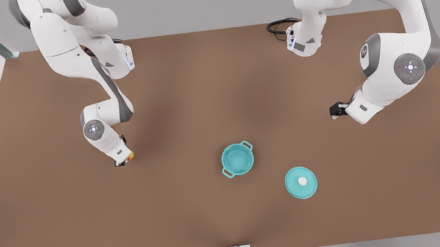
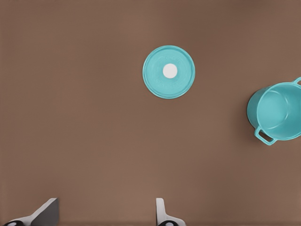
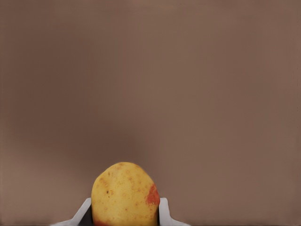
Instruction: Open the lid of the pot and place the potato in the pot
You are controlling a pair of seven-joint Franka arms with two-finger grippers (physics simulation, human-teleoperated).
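Teal marks your landmark: the pot (image 1: 237,159) stands uncovered on the brown table (image 1: 49,225), its two loop handles pointing to opposite sides and its inside bare.

Your lid (image 1: 301,182) lies flat on the table just beside the pot, on the front view's right and a little nearer the camera, white knob up and not touching the pot. From the left wrist you see the same pair, the lid (image 2: 169,71) apart from the pot (image 2: 277,111).

Your right gripper (image 1: 124,159) sits well away from the pot, toward the front view's left. Its arm folds down from the far edge, elbow bent, forearm angled steeply toward the table so the fingers sit low over it. It is clamped on the potato (image 1: 129,154); in the right wrist view the potato (image 3: 125,194) is pinched between the two fingers (image 3: 162,211), yellow with a red blotch, over bare table.

Your left gripper (image 1: 335,110) is on the pot's other side, toward the front view's right and farther back, well apart from both pot and lid. That arm arches over with its wrist tipped sideways. Its fingers (image 2: 161,212) are spread wide with nothing between them, and it waits.
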